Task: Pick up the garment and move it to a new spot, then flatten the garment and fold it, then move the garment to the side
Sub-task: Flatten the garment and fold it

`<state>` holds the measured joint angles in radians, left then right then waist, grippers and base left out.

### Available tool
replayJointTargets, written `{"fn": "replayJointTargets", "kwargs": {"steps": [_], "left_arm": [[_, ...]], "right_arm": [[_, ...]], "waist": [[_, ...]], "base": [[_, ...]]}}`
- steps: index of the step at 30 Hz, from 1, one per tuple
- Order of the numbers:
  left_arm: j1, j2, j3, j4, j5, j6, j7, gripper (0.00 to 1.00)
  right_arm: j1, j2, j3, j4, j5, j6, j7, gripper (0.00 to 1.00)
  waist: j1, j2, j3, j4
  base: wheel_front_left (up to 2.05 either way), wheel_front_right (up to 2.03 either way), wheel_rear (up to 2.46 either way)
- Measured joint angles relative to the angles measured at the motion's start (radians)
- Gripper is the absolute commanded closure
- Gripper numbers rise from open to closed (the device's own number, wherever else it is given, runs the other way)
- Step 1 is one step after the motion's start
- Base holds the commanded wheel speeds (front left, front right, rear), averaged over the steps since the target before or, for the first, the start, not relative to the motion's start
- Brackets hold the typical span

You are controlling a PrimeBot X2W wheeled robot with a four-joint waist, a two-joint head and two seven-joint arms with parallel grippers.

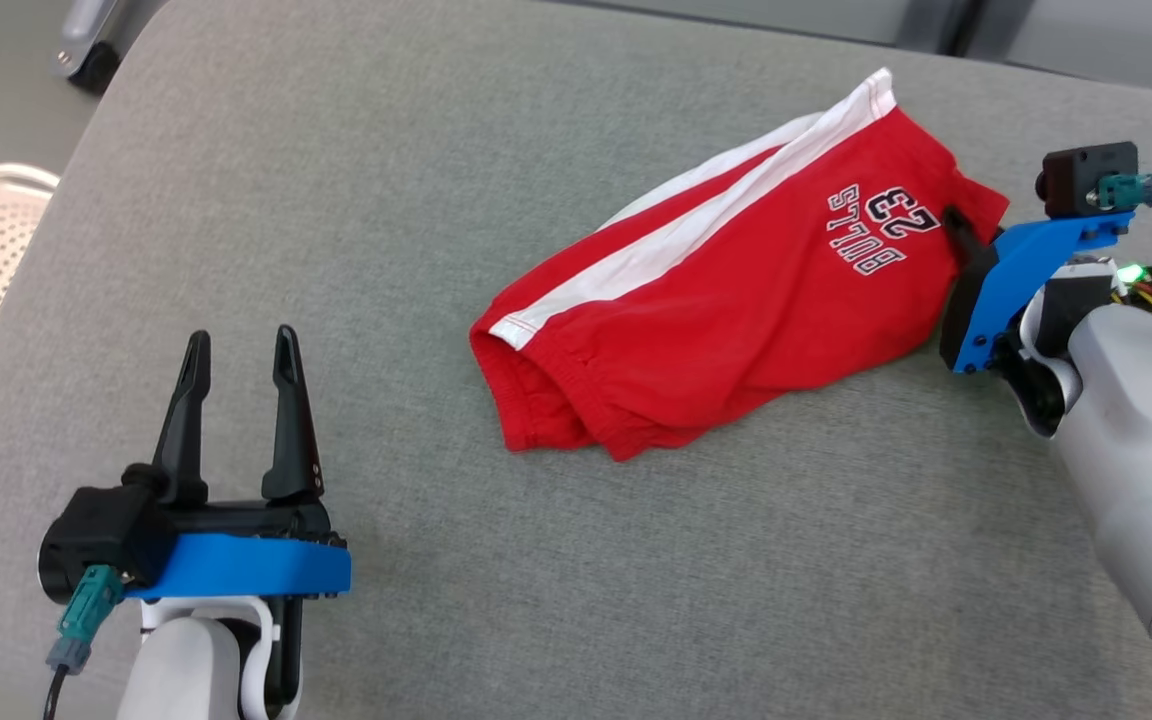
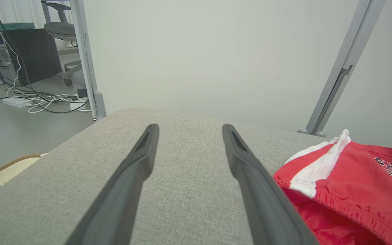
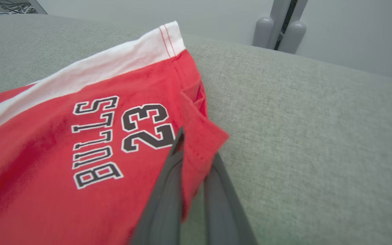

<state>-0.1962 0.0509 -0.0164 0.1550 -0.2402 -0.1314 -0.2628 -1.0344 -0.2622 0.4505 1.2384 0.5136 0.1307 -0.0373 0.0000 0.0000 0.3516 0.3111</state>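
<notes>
- On the grey fabric surface [image 1: 356,200], the red Bulls 23 shorts [image 1: 716,300] lie crumpled, right of centre.
- Our right gripper [image 3: 196,153] pinches their right hem corner; we judge step 1, the pick-up, in hand.
- Our left gripper [image 1: 242,345] stands spread wide, near left, well apart.
- Next we should lift gently, so the hem does not slip.

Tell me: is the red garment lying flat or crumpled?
Crumpled: the red garment lies bunched on the grey surface, its layers folded over unevenly.
</notes>
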Motion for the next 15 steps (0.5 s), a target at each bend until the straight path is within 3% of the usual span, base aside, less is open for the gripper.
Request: {"fn": "replayJointTargets", "kwargs": {"steps": [15], "left_arm": [[0.097, 0.000, 0.054, 0.002, 0.075, 0.000, 0.000, 0.00]], "right_arm": [[0.319, -0.026, 0.004, -0.232, 0.268, 0.000, -0.107, 1.00]], "waist": [[-0.0001, -0.0001, -0.120, -0.166]], "base": [[0.00, 0.00, 0.00]]}}
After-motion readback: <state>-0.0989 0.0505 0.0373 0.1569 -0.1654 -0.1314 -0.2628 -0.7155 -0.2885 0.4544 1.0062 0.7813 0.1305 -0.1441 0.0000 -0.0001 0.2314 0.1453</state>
